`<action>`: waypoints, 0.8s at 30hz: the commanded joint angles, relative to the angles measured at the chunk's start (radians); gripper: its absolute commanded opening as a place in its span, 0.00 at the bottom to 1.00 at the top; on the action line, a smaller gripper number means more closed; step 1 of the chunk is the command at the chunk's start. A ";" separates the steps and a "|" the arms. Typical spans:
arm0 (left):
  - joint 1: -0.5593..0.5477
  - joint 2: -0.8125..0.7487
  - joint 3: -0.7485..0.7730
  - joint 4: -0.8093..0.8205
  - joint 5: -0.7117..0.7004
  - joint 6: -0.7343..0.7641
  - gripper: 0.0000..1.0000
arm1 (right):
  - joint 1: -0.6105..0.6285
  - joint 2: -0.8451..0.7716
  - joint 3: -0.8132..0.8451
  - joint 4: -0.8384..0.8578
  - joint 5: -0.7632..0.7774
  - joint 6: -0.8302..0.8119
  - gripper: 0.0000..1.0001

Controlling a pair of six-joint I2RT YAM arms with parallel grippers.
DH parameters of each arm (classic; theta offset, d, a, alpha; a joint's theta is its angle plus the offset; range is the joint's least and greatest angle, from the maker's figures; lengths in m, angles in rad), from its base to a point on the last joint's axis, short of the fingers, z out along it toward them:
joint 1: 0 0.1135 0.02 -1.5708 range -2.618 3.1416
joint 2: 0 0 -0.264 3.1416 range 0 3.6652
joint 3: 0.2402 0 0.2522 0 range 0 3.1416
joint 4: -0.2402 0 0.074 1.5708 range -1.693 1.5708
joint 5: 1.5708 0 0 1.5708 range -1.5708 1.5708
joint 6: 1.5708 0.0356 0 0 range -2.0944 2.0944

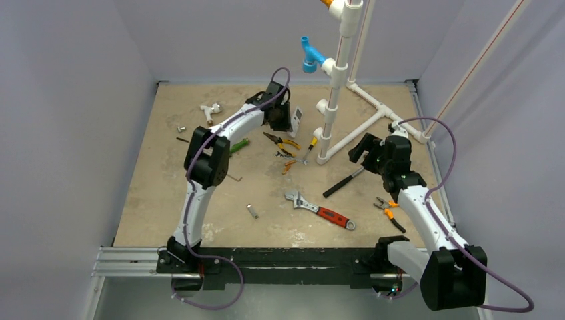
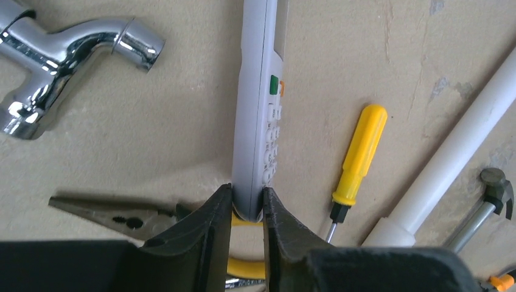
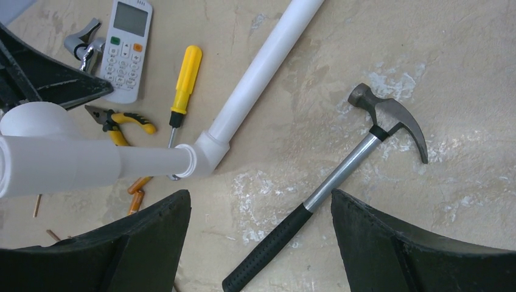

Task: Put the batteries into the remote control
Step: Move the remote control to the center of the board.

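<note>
While the right jaws are hanging released, the left jaws are clamping the white plastic remote control endwise, likely for repositioning.

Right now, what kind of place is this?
Probably a robot test booth set up like a workshop: plain grey walls around a tan table, two robot arms, and scattered tools like a hammer and wrench.

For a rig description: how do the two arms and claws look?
The left arm and right arm have white shells with bulky black joint housings; a thin purple cable runs along each. The left claw and right claw each have two matte black wedge-shaped fingers. No markings show.
</note>
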 commanded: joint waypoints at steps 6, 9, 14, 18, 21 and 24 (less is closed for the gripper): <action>0.020 -0.276 -0.254 0.185 -0.024 0.042 0.00 | 0.002 0.015 -0.001 0.042 -0.028 0.007 0.83; 0.025 -0.318 -0.302 0.185 -0.028 0.050 0.00 | 0.003 0.010 -0.001 0.038 -0.026 0.005 0.83; 0.026 -0.401 -0.427 0.216 -0.031 0.056 0.00 | 0.002 0.008 -0.004 0.038 -0.028 0.005 0.83; 0.029 -0.478 -0.551 0.243 -0.047 0.052 0.00 | 0.002 0.005 -0.004 0.035 -0.032 0.002 0.83; 0.028 -0.542 -0.649 0.270 -0.068 0.042 0.00 | 0.003 0.005 -0.002 0.032 -0.035 0.000 0.83; 0.030 -0.611 -0.756 0.295 -0.085 0.029 0.00 | 0.003 0.005 -0.002 0.033 -0.036 -0.001 0.83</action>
